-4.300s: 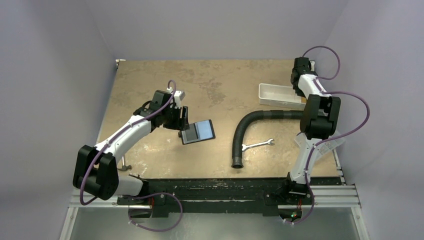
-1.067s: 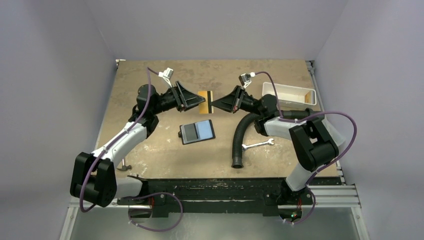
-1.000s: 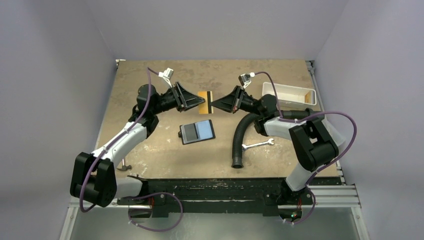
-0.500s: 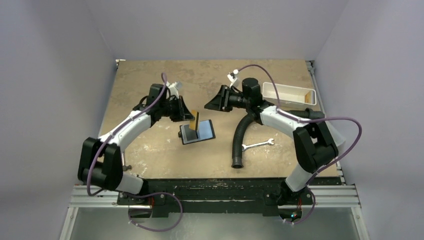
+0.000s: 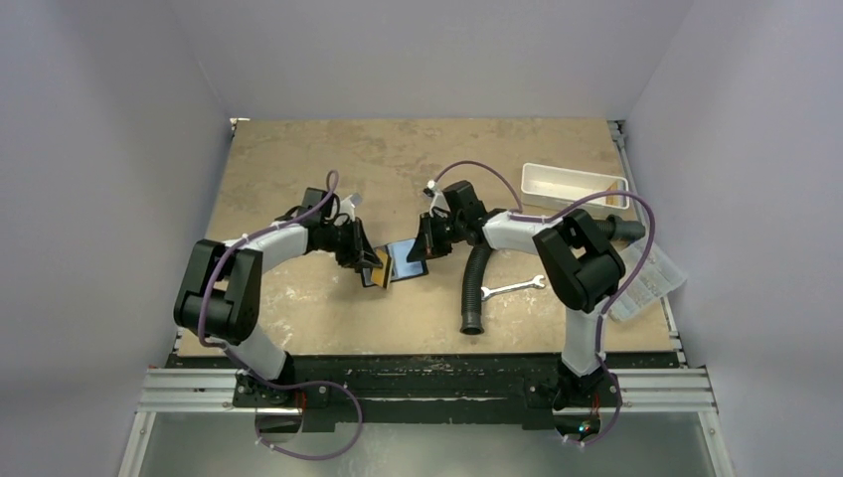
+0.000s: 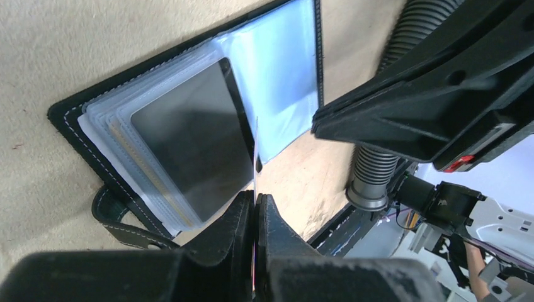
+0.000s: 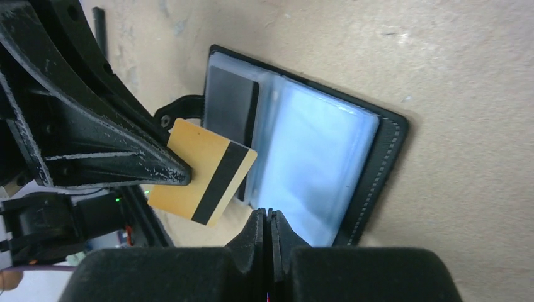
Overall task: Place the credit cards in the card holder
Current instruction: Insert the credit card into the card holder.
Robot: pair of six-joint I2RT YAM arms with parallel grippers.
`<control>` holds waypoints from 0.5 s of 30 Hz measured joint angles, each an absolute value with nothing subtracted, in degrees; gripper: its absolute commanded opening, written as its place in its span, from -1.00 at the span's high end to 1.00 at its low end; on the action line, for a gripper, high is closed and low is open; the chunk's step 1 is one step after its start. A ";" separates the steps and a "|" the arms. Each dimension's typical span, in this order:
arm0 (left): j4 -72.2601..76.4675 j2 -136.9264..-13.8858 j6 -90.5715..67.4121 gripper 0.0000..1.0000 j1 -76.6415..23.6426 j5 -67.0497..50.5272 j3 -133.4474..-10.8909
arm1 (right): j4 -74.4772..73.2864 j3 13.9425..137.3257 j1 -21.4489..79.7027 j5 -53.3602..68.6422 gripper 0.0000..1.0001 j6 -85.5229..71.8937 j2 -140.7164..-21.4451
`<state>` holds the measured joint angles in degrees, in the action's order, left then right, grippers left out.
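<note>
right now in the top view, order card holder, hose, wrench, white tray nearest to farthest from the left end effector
1. card holder, just beside the left end effector
2. hose, to its right
3. wrench, beyond the hose
4. white tray, far right corner

Yellow card point(image 7: 201, 176) with black stripe, black card holder point(image 7: 385, 151)

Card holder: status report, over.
Left fingers shut on yellow card, at the open card holder. Right fingers shut, empty, over its clear sleeves. Dark card sleeved. Nothing blocking.
</note>
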<state>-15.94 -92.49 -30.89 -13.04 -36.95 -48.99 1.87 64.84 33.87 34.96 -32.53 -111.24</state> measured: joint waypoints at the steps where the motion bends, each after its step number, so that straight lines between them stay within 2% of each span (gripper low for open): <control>1: -15.92 -93.12 -30.94 1.00 -13.04 -37.19 -48.82 | 1.61 64.84 33.74 34.46 1.00 -32.14 -111.42; 15: -12.45 -99.18 -32.60 1.00 -11.79 -40.53 -48.71 | 1.78 64.84 33.69 32.40 1.00 -30.37 -114.02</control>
<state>-12.45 -99.18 -32.60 -11.79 -40.53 -48.71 1.78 64.84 33.69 32.40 -30.37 -114.02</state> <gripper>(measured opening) 0.030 0.026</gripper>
